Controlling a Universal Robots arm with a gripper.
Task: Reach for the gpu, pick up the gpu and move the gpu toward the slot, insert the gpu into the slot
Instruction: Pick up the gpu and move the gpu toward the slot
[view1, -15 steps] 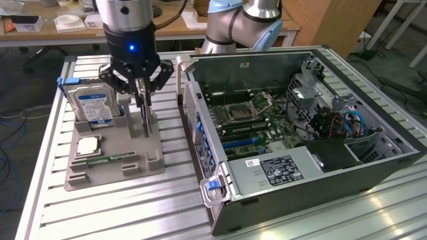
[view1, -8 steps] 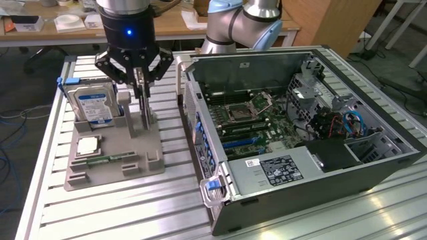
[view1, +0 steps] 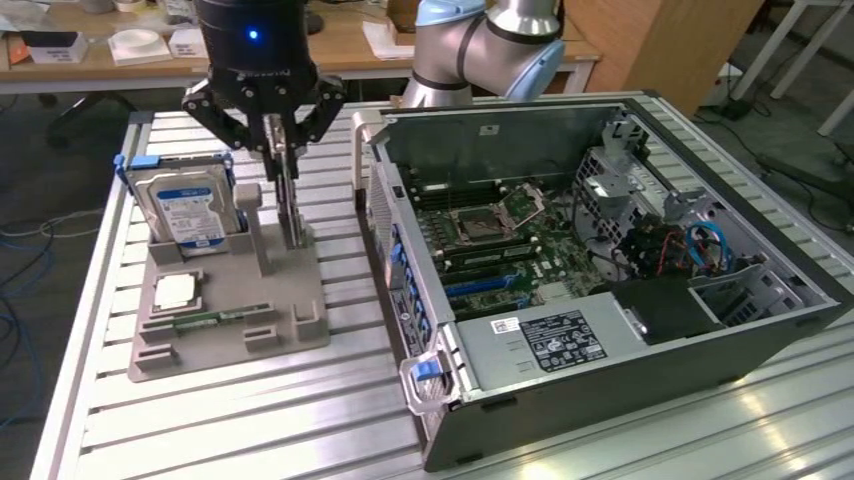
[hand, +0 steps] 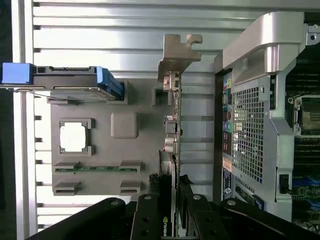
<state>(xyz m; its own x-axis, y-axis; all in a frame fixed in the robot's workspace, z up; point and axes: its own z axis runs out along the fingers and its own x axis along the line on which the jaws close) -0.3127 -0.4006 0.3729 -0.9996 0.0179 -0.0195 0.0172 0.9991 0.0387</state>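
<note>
The computer case (view1: 641, 390) lies open on top, so I can come down into it. Its tall side wall (view1: 387, 240) stands between its inside and the grey holder (view1: 300, 295). Bare table (view1: 350, 380) runs between them. The hard drive (view1: 187, 210) stands past the gpu (view1: 286, 212), on the holder's side far from the case.

The gpu (hand: 170, 135) reads NVIDIA on its edge; the hard drive (view1: 187, 205) label is too small to read.
</note>
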